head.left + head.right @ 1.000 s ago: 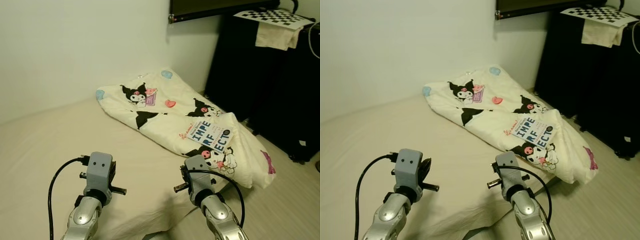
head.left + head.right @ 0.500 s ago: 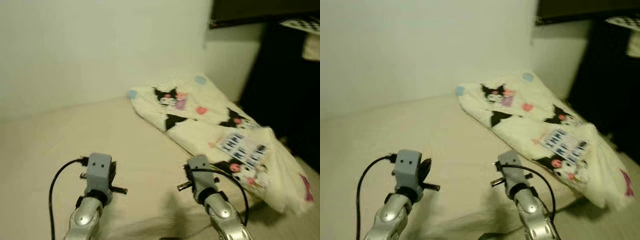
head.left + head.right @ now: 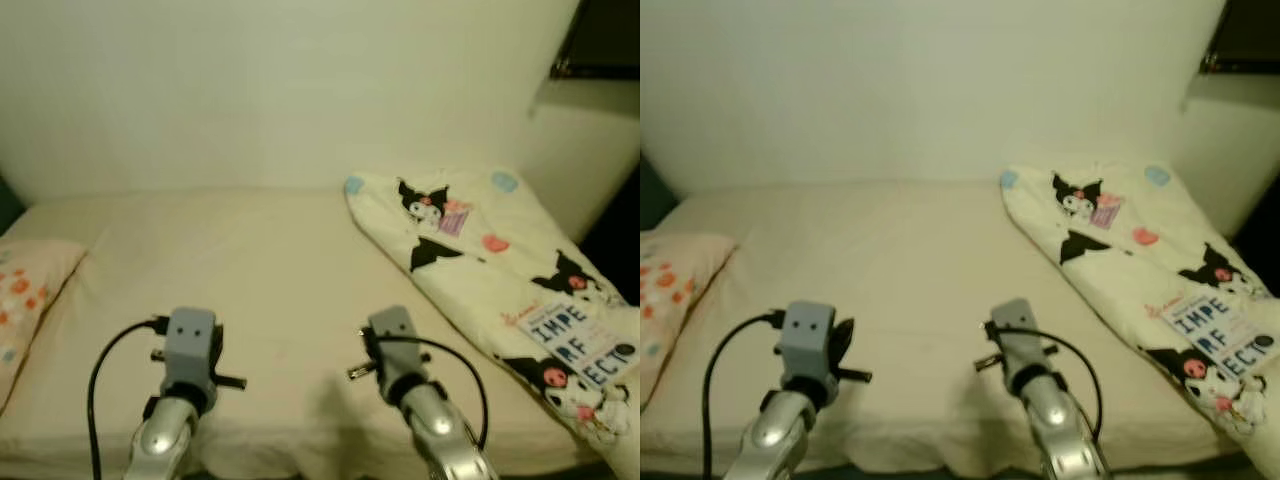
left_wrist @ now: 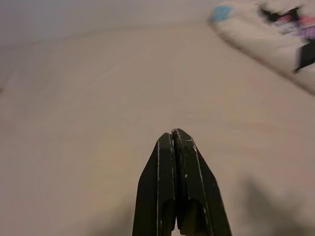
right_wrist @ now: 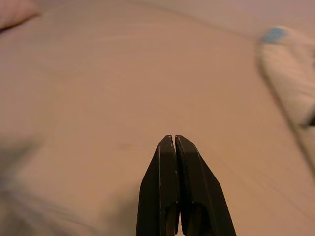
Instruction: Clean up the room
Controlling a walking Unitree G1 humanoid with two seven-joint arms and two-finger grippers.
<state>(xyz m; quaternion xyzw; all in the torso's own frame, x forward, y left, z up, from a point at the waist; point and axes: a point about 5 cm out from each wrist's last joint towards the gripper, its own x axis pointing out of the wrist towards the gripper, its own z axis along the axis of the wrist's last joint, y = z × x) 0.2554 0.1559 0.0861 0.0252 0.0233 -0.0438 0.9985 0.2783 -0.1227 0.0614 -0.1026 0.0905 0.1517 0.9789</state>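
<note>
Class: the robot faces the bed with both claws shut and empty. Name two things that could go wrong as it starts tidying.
1. The quilt hangs past the bed's right edge; a pull there may drag it to the floor.
2. The left claw and right claw are shut, so pushing at the quilt would only bunch it.

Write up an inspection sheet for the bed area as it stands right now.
Surface: bed with a cream sheet, bare in the middle.
Job's things: crumpled cartoon-print blanket on the bed's right side; floral pillow at its left edge.
Clutter: a book on the blanket.
Grippers: left gripper and right gripper both shut, holding nothing, over the sheet.
Cables: a black cable loops at the left wrist, another at the right wrist.
Surroundings: pale wall behind the bed; dark furniture at upper right.
</note>
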